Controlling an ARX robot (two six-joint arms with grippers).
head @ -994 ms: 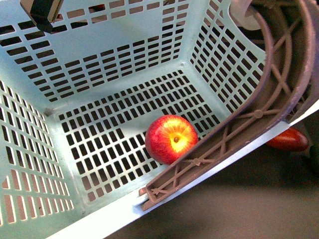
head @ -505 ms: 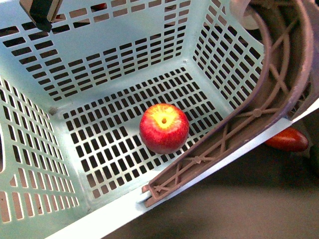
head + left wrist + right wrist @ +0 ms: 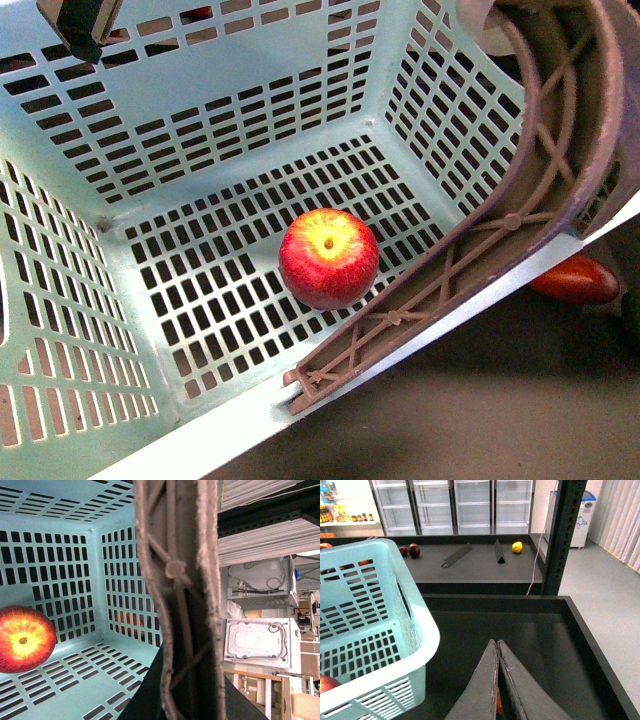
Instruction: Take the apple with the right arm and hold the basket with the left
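apple [image 3: 328,257] sits inside the basket [image 3: 230,425], on the slotted floor near the middle, yellow dimple facing up, clear of the walls. closest thing to it is the handle [image 3: 512,222], swung down and lying along the near right rim. left wrist view: same apple [image 3: 24,639] on the floor, handle [image 3: 175,570] lattice right up against the lens, filling the centre. left claw: fingers show only in part in the left wrist view, can't tell wide or narrow. right claw [image 3: 497,642]: fingers pressed together tip to tip, holding nothing, hanging over a dark bin [image 3: 560,645] outside the basket [image 3: 427,630], near its rim. mango [image 3: 578,280] lies outside the basket on the dark surface, right side, partly hidden under the rim
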